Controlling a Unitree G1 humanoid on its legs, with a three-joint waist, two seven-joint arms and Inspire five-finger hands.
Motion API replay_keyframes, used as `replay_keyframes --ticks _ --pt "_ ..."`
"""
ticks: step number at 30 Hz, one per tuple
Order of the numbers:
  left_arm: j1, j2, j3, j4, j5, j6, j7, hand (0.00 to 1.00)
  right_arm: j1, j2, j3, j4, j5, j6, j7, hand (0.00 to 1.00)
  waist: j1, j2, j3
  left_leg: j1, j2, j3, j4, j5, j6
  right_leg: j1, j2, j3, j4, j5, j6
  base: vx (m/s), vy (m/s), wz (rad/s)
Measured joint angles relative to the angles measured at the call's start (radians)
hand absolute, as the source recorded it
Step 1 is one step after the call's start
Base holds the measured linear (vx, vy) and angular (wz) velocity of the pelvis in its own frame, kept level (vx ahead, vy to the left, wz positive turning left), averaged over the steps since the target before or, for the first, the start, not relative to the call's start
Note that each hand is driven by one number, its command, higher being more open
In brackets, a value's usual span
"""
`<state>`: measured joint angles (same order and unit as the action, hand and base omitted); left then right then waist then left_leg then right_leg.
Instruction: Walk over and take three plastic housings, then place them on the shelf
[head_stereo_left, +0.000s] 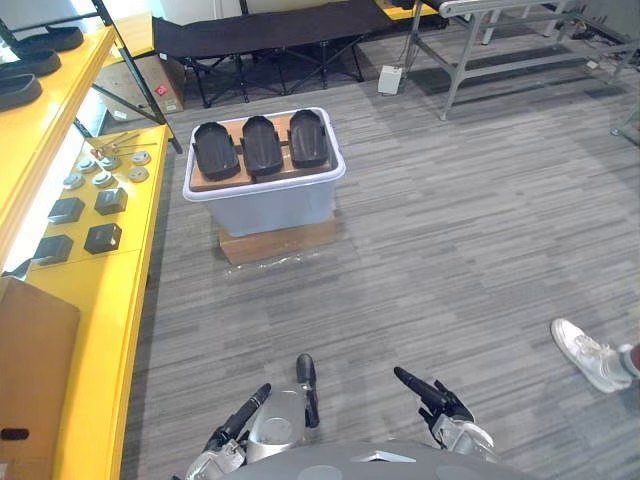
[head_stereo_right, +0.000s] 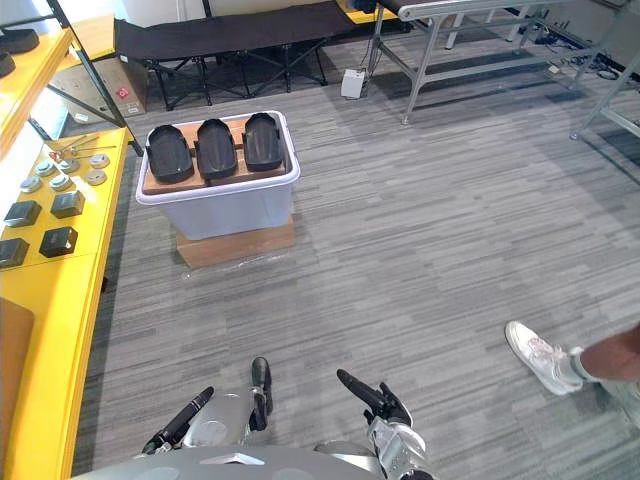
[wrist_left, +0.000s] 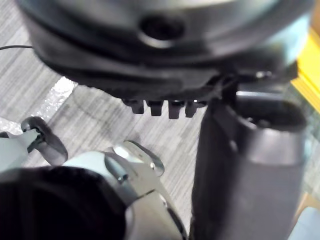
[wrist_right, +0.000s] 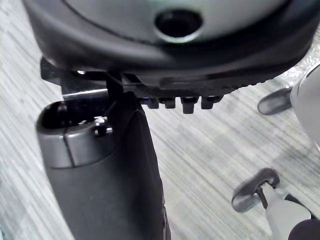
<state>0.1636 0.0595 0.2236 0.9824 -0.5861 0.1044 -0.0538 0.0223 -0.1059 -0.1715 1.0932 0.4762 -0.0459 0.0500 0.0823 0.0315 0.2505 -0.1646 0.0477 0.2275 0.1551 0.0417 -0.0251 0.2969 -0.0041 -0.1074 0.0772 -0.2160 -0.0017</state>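
Observation:
Three black plastic housings (head_stereo_left: 215, 150) (head_stereo_left: 262, 146) (head_stereo_left: 308, 138) lie side by side on a brown board atop a pale grey bin (head_stereo_left: 265, 205). The bin stands on a flat cardboard base on the carpet, a good stretch ahead of me. My left hand (head_stereo_left: 240, 416) and right hand (head_stereo_left: 430, 392) hang low at the near edge of the eye views, far from the bin. Both are open, with straight fingers and nothing in them. The left wrist view shows the left hand (wrist_left: 165, 60) above bare carpet, and the right hand (wrist_right: 165, 55) is the same in its wrist view.
A yellow shelf (head_stereo_left: 120, 300) runs along the left, carrying small black boxes (head_stereo_left: 103, 237), round metal parts (head_stereo_left: 104, 170) and a cardboard box (head_stereo_left: 35, 380). More black housings (head_stereo_left: 20, 88) sit on its upper level. A person's white shoe (head_stereo_left: 590, 355) is at the right. A black folding cot (head_stereo_left: 270, 35) and a metal frame (head_stereo_left: 480, 50) stand behind.

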Motion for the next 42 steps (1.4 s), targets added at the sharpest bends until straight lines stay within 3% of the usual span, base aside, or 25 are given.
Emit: replay_keyframes --ticks 1,2,3,4,5,6,8,9,11,12,13,15,16,19,20,22,24,26,30,33,34,35,36,38,42 --pt "0.0 0.016 0.0 0.001 -0.001 -0.006 0.0 1.0 0.005 0.001 0.008 0.001 0.001 -0.009 -0.012 1.0 -0.002 -0.032 -0.007 0.002 -0.041 0.001 0.003 0.009 0.04 -0.025 -0.043 0.0 0.087 -0.058 0.043 0.5 0.193 -0.04" --pt "-0.005 0.02 -0.004 0.012 -0.001 -0.019 0.001 1.0 0.004 0.0 0.013 0.003 0.001 -0.019 -0.026 1.0 -0.005 -0.039 -0.006 0.019 -0.066 0.004 -0.004 0.003 0.082 -0.105 -0.079 -0.003 0.274 -0.089 0.084 0.49 0.198 -0.04" --pt "-0.005 0.022 -0.003 0.015 -0.001 -0.021 0.005 1.0 0.002 0.002 0.013 0.003 0.001 -0.028 -0.034 1.0 -0.006 -0.043 -0.004 0.039 -0.074 0.009 -0.015 -0.007 0.088 -0.157 -0.1 -0.008 0.406 -0.086 0.101 0.49 0.203 -0.09" --pt "-0.007 0.032 -0.005 0.02 -0.001 -0.022 0.008 1.0 0.0 0.011 0.014 0.003 0.001 -0.038 -0.04 1.0 -0.009 -0.054 0.007 0.096 -0.098 0.011 -0.037 -0.021 0.097 -0.269 -0.162 -0.049 0.675 -0.061 0.147 0.45 0.187 0.05" --pt "-0.007 0.038 -0.022 0.023 -0.004 -0.032 0.012 1.0 0.001 0.018 0.015 0.003 0.001 -0.04 -0.046 1.0 -0.02 -0.059 0.011 0.148 -0.109 0.009 -0.034 -0.044 0.112 -0.33 -0.221 -0.104 0.829 -0.077 0.116 0.44 0.162 0.11" --pt "-0.005 0.039 -0.032 0.023 -0.007 -0.041 0.014 1.0 0.005 0.021 0.019 0.004 0.002 -0.04 -0.049 1.0 -0.022 -0.057 0.012 0.176 -0.109 0.008 -0.035 -0.057 0.115 -0.349 -0.24 -0.128 0.853 -0.087 0.106 0.42 0.131 0.23" --pt "-0.005 0.046 -0.06 0.02 -0.014 -0.061 0.025 1.0 0.002 0.019 0.023 0.001 0.007 -0.056 -0.051 1.0 -0.034 -0.04 0.02 0.242 -0.1 -0.016 -0.056 -0.076 0.11 -0.383 -0.247 -0.174 0.754 -0.1 0.087 0.36 0.067 0.3" --pt "-0.031 0.046 -0.07 0.016 -0.037 -0.059 0.033 1.0 0.0 0.023 0.023 -0.01 0.001 -0.076 -0.055 1.0 -0.038 -0.036 0.019 0.262 -0.083 -0.044 -0.067 -0.09 0.106 -0.404 -0.216 -0.181 0.591 -0.098 0.091 0.33 -0.016 0.57" --pt "-0.086 0.039 -0.083 0.008 -0.045 -0.059 0.042 1.0 0.001 0.022 0.023 -0.012 0.0 -0.097 -0.059 1.0 -0.034 -0.018 0.028 0.26 -0.051 -0.093 -0.062 -0.112 0.096 -0.432 -0.15 -0.153 0.261 -0.018 0.119 0.33 -0.075 0.64" --pt "-0.108 0.035 -0.091 0.009 -0.047 -0.057 0.044 1.0 0.005 0.026 0.022 -0.011 0.001 -0.101 -0.061 1.0 -0.033 -0.025 0.028 0.259 -0.045 -0.117 -0.045 -0.138 0.085 -0.445 -0.135 -0.127 0.077 0.074 0.122 0.35 -0.158 0.55" --pt "-0.118 0.027 -0.085 0.009 -0.047 -0.054 0.048 1.0 0.013 0.035 0.011 -0.015 0.003 -0.101 -0.062 1.0 -0.033 -0.039 0.033 0.261 -0.047 -0.131 -0.002 -0.178 0.074 -0.465 -0.138 -0.097 0.011 0.134 0.139 0.29 -0.139 0.47" --pt "-0.114 0.026 -0.063 0.007 -0.052 -0.052 0.043 1.0 0.042 0.045 -0.005 -0.036 0.001 -0.114 -0.065 1.0 -0.031 -0.053 0.028 0.277 -0.05 -0.158 0.079 -0.259 0.053 -0.472 -0.152 -0.083 0.024 0.152 0.129 0.32 -0.246 0.43" --pt "-0.11 0.023 -0.051 0.005 -0.052 -0.057 0.046 1.0 0.056 0.049 -0.01 -0.046 0.001 -0.13 -0.066 1.0 -0.031 -0.06 0.019 0.287 -0.05 -0.182 0.129 -0.315 0.036 -0.46 -0.156 -0.079 0.051 0.164 0.098 0.48 -0.381 0.49" --pt "-0.081 -0.013 -0.046 -0.006 -0.049 -0.059 0.048 1.0 0.065 0.041 -0.032 -0.051 0.01 -0.15 -0.067 1.0 -0.036 -0.012 -0.009 0.3 0.021 -0.244 0.147 -0.388 -0.008 -0.47 -0.12 -0.128 0.151 0.217 0.063 0.46 -0.365 0.56" --pt "-0.074 -0.021 -0.042 -0.006 -0.049 -0.059 0.047 1.0 0.065 0.041 -0.034 -0.051 0.007 -0.155 -0.07 1.0 -0.032 0.003 -0.017 0.308 0.04 -0.245 0.143 -0.386 -0.019 -0.463 -0.108 -0.146 0.153 0.215 0.059 0.52 -0.334 0.57" --pt "-0.065 -0.051 0.002 -0.007 -0.058 -0.084 0.036 1.0 0.066 0.039 -0.035 -0.058 -0.002 -0.161 -0.082 1.0 -0.03 0.025 -0.018 0.24 0.069 -0.221 0.341 -0.335 -0.08 -0.409 -0.098 -0.197 0.162 0.186 0.008 0.41 -0.253 0.53" --pt "-0.053 -0.055 0.013 -0.006 -0.077 -0.106 0.022 1.0 0.071 0.034 -0.03 -0.069 -0.022 -0.167 -0.077 1.0 -0.027 0.029 -0.019 0.171 0.103 -0.209 0.54 -0.299 -0.105 -0.34 -0.093 -0.219 0.146 0.158 -0.009 0.28 -0.175 0.35" --pt "-0.05 -0.054 0.003 -0.004 -0.08 -0.11 0.011 1.0 0.07 0.021 -0.014 -0.071 -0.04 -0.184 -0.062 1.0 -0.031 0.043 -0.026 0.128 0.137 -0.16 0.603 -0.312 -0.104 -0.271 -0.09 -0.242 0.109 0.15 -0.013 0.34 -0.116 0.2" --pt "-0.051 -0.04 -0.015 -0.005 -0.079 -0.109 -0.015 1.0 0.041 0.02 -0.012 -0.132 -0.035 -0.194 -0.053 1.0 -0.031 0.04 -0.026 0.083 0.146 -0.09 0.264 -0.292 -0.093 -0.202 -0.129 -0.247 0.03 0.14 0.015 0.28 0.017 0.07" --pt "-0.049 -0.038 -0.028 -0.001 -0.077 -0.107 -0.013 1.0 0.044 -0.001 0.028 -0.193 -0.019 -0.198 -0.092 1.0 -0.031 0.046 -0.026 0.068 0.137 -0.069 0.055 -0.126 -0.1 -0.188 -0.168 -0.241 0.036 0.128 0.087 0.25 0.255 -0.05" --pt "-0.044 -0.041 -0.043 0.006 -0.074 -0.109 -0.011 1.0 0.048 -0.004 0.047 -0.209 -0.021 -0.197 -0.104 1.0 -0.032 0.056 -0.031 0.075 0.146 -0.064 0.046 -0.023 -0.079 -0.175 -0.168 -0.227 0.046 0.113 0.119 0.19 0.232 -0.16" --pt "-0.048 -0.022 -0.053 0.007 -0.07 -0.106 -0.008 1.0 0.048 0.005 0.061 -0.216 -0.021 -0.194 -0.119 1.0 -0.033 0.029 -0.032 0.085 0.122 -0.052 0.047 -0.025 -0.08 -0.168 -0.188 -0.214 0.04 0.12 0.131 0.29 0.257 -0.19" --pt "-0.047 0.018 -0.083 -0.002 -0.07 -0.106 -0.008 1.0 0.052 0.028 0.091 -0.251 -0.031 -0.195 -0.136 1.0 -0.029 -0.031 -0.039 0.1 0.073 -0.033 0.01 -0.03 -0.061 -0.168 -0.232 -0.209 0.013 0.131 0.149 0.24 0.182 -0.1" --pt "-0.047 0.044 -0.102 -0.01 -0.066 -0.103 -0.003 1.0 0.051 0.049 0.11 -0.295 -0.031 -0.199 -0.152 1.0 -0.03 -0.074 -0.04 0.103 0.037 -0.02 -0.01 -0.032 -0.044 -0.169 -0.264 -0.209 -0.007 0.15 0.172 0.26 0.218 -0.03" --pt "-0.041 0.055 -0.137 -0.013 -0.066 -0.097 0.026 1.0 0.04 0.056 0.135 -0.421 -0.049 -0.219 -0.211 1.0 -0.024 -0.067 -0.038 0.166 0.002 -0.013 -0.061 -0.039 -0.023 -0.125 -0.279 -0.219 -0.028 0.202 0.167 0.13 0.111 0.01"
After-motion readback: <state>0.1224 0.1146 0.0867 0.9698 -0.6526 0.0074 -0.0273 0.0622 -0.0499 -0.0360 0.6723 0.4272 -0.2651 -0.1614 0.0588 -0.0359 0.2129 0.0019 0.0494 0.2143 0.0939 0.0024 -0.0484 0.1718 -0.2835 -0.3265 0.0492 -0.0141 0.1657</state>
